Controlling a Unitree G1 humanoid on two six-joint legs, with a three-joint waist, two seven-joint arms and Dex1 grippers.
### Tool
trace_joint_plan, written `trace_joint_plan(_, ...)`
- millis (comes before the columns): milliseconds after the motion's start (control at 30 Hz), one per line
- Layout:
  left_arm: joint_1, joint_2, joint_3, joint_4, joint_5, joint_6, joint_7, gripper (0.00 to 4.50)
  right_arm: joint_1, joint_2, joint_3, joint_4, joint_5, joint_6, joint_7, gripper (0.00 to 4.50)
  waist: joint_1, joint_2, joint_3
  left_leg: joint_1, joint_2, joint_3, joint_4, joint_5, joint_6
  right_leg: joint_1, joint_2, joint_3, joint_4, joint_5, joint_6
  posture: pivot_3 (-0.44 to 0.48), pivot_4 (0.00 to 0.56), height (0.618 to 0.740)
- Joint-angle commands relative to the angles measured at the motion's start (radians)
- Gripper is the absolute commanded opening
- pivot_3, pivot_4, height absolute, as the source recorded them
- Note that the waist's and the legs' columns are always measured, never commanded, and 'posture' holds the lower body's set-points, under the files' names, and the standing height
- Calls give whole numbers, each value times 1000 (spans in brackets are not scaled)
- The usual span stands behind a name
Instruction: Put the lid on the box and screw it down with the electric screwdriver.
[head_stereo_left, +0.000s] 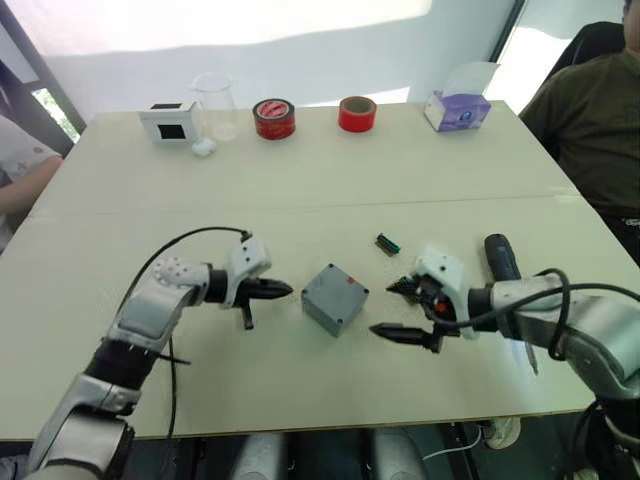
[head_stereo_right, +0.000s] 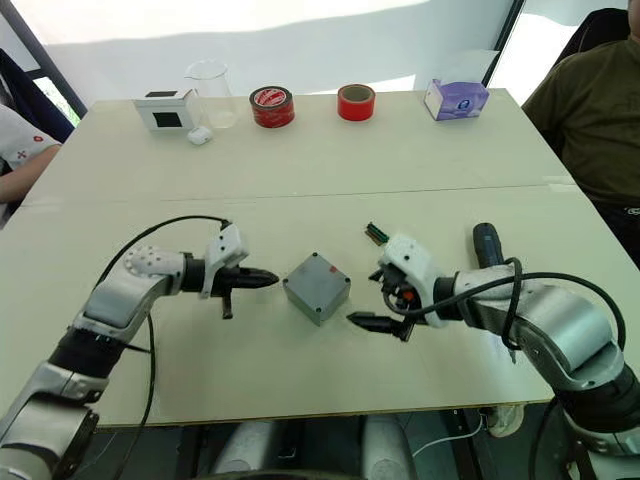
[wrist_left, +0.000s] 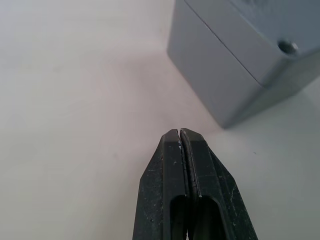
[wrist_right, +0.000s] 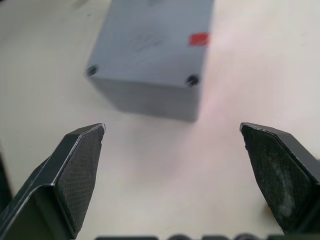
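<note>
Lid (head_stereo_left: 337, 290) sits on box (head_stereo_left: 325, 312), pinched-together left claw (head_stereo_left: 285, 291) and spread right claw (head_stereo_left: 397, 310) flanking, both apart.

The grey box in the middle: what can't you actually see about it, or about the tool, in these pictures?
- Box: the lid covers its inside in every view.
- Screw holes: too dark to tell whether screws sit in them.
- Screwdriver: the right arm hides its lower end in both head views.

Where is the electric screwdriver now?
In the left eye view the electric screwdriver lies on the table at the robot's right, just behind the right gripper and arm.
</note>
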Motion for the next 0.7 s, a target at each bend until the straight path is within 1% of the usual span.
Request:
trace_joint_plan(33,32,-1,33,-126,-52,64,27,0,-27,-8,56,29,-75,-88,58,4472,9,0,0,0,0,0,0,0,0,0,0,0,0,0,0,0,150,740)
trace_joint_plan(233,38,-30,6,-183,-56,101,73,0,-40,19,97,64,-116,-124,107,4472,8,0,0,0,-1,-1,1,0,0,1,-1,0,0,0,0,0,150,740)
trace_joint_plan(300,13,-77,27,-174,-53,101,133,0,-24,29,91,41,-96,-105,114,4472,8,0,0,0,-1,-1,1,0,0,1,-1,0,0,0,0,0,150,740)
trace_joint_plan(367,2,-103,27,-158,-40,86,163,0,4,50,78,-5,-58,-71,104,4472,10,0,0,0,-1,-1,1,0,0,1,-1,0,0,0,0,0,150,740)
trace_joint_plan(500,-13,-104,18,-126,-39,77,156,0,21,120,3,-41,41,15,68,4472,8,0,0,0,-1,-1,1,0,0,1,-1,0,0,0,0,0,150,740)
trace_joint_plan(700,-28,-97,7,-105,-43,70,126,0,30,120,-14,-52,46,45,48,4472,9,0,0,0,-1,-1,1,0,0,1,-1,0,0,0,0,0,150,740)
